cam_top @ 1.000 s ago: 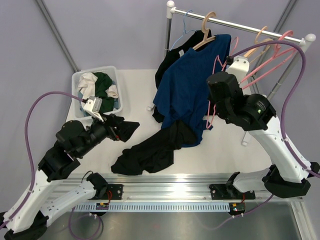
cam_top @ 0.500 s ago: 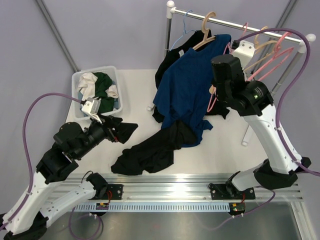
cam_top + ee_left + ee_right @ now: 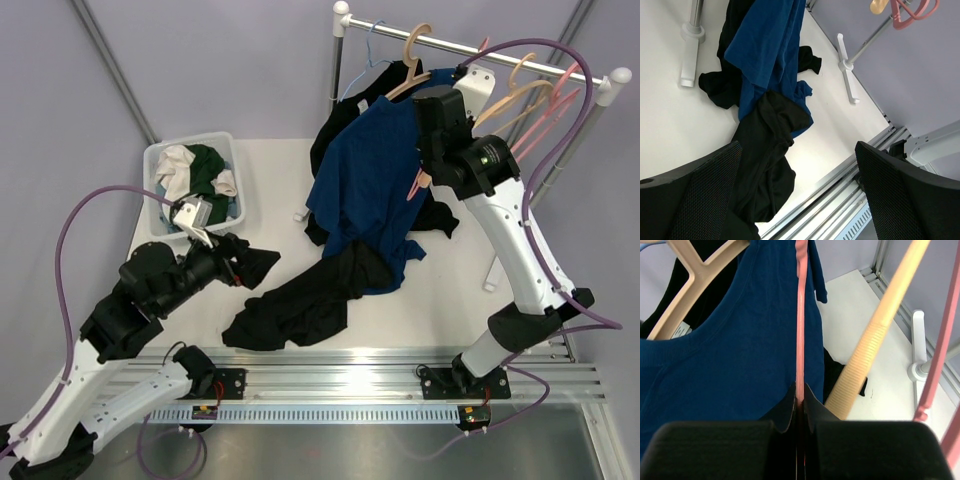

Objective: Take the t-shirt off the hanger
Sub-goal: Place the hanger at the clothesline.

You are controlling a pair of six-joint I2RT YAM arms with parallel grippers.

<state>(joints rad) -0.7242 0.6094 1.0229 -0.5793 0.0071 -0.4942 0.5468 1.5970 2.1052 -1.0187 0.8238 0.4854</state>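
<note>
Near, at 7 o'clock: left gripper point(image 3: 797, 145), fingers spread wide, holding nothing. Just past it, toward 6 o'clock, a black shirt point(image 3: 300, 300) in a heap on the table point(image 3: 440, 300). Farther back, in the middle, the blue t-shirt point(image 3: 365, 170): hangs on a tan hanger point(image 3: 410, 72), bottom end down on the table, touching the black shirt. At 1 o'clock, right gripper point(image 3: 801, 400), pinched tight on a pink hanger point(image 3: 800, 315), right beside the blue t-shirt. Farthest back, the rail point(image 3: 520, 62), with the tan hanger's hook over it.
</note>
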